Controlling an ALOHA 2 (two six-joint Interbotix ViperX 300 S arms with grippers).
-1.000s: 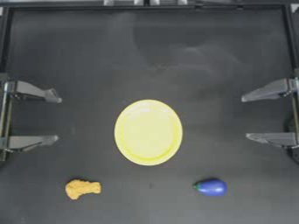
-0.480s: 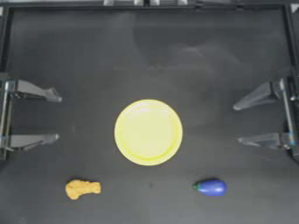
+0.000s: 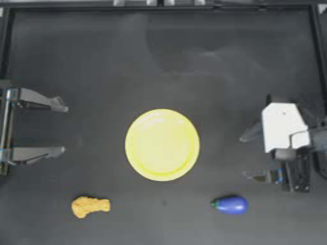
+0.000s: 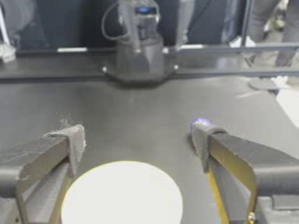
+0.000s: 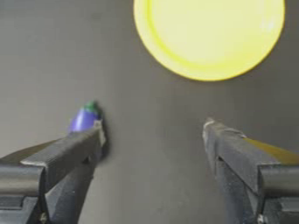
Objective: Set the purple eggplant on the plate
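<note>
The right gripper (image 3: 254,155) is leaving its parked spot at the table's right edge and swinging inward and down toward the toy eggplant near the large flat yellow oval plate (image 3: 162,144); a second ago it was resting level with the plate's far side, matching the left arm's pose. Its jaws are standing wide apart with nothing between them. The small glossy blue-purple toy eggplant (image 3: 231,205) with the dark green stem tip is lying on the table near the plate's near-right side, apart from its rim, and has not shifted. In the right wrist view the eggplant (image 5: 85,119) is peeking out beside one jaw, not between the two, so the reach is probably only beginning and the grasp is not yet lined up.

The left gripper (image 3: 60,129) is waiting, jaws spread and empty, well to the left of the plate. A lumpy orange-tan nugget (image 3: 90,206) is sitting near the plate's near-left side.

The dark matte table (image 3: 96,62) is lying bare beyond the plate, framed by metal rails (image 3: 159,6); the left wrist view is showing dim stands and cables past the far edge.
</note>
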